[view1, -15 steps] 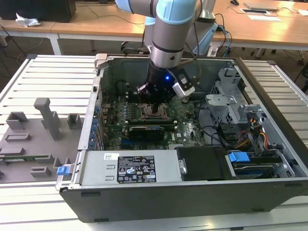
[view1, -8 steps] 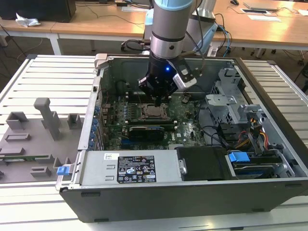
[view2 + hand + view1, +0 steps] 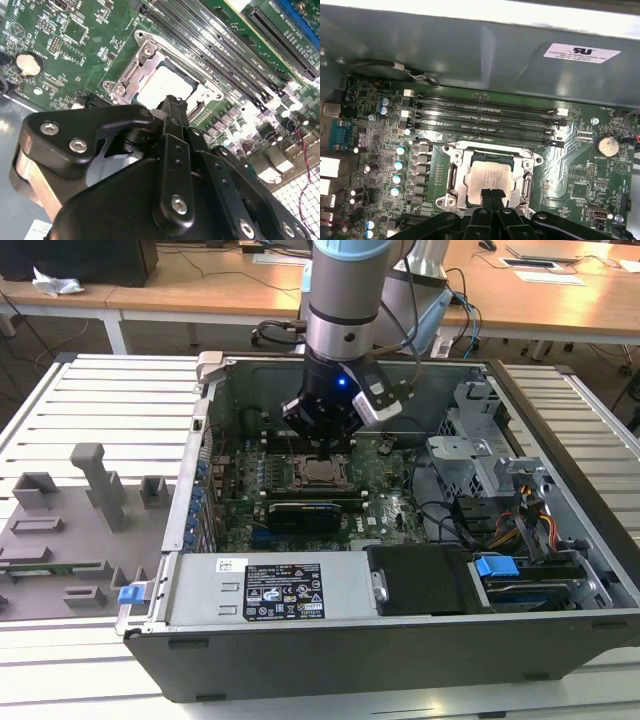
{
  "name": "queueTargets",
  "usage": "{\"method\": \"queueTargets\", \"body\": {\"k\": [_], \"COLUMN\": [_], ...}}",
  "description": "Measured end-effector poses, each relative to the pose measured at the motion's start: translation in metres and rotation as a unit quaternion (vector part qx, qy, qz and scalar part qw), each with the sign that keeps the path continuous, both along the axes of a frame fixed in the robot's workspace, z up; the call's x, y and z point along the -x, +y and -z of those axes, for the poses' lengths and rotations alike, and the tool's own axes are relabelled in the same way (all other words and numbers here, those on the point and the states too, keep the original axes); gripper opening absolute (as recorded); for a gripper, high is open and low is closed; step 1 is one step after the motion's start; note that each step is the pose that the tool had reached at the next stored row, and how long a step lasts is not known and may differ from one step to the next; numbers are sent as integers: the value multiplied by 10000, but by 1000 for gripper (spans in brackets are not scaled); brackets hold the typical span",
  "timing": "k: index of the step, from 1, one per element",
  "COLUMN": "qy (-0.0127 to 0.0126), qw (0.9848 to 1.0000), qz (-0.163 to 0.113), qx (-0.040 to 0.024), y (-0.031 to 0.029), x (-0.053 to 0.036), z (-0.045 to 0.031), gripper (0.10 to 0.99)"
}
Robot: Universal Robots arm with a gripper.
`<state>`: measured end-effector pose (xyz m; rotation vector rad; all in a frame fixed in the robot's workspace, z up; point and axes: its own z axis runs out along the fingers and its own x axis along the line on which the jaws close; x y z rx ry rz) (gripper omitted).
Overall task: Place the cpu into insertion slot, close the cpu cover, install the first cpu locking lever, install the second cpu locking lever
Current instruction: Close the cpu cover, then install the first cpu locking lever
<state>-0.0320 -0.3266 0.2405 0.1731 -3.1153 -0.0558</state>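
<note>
Arm: the Universal Robots arm reaches straight down into an open computer case [image 3: 560, 530] that lies on its side on a slatted metal surface [image 3: 110, 400].
Gripper: the gripper [image 3: 322, 448] hangs just above the motherboard [image 3: 385, 502], over the far edge of the socket in the exterior view; in the first wrist view the gripper [image 3: 491, 193] has its tips at the near edge of the chip.
Jaws: closed, the two black fingertips [image 3: 486, 196] pressed together with nothing held between them; in the second wrist view the gripper [image 3: 175, 106] also shows the tips meeting.
cpu: the cpu [image 3: 490, 177] lies flat, silvery face up, seated in the insertion slot [image 3: 454, 176]; it also shows in the exterior view [image 3: 320, 474] and the second wrist view [image 3: 162, 85].
cpu cover: the cpu cover [image 3: 525, 165] lies down around the chip, its window framing the metal top; in the second wrist view the cpu cover [image 3: 132, 70] is a silvery frame around the chip.
Contact: whether the tips touch the chip or the cover cannot be told.
Memory slots: four long black memory slots [image 3: 485, 117] run just beside the socket, on its side toward the case wall.
Coin cell: a round battery [image 3: 608, 145] sits on the board, apart from the socket.
Power supply: a labelled grey box [image 3: 265, 590] fills the near end of the case in the exterior view.
Grey fixture tray: a grey fixture tray [image 3: 60, 540] rests on the surface at the exterior view's left, right beside the case.
</note>
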Motion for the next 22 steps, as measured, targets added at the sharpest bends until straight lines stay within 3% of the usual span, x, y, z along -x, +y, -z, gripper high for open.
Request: {"method": "queueTargets", "body": {"k": [3,22], "qy": [-12,-12], "qw": [10000,10000], "qz": [29,39], "qx": [-2,-1], "y": [1,1], "x": [0,12], "z": [-18,-19], "gripper": [106,106]}}
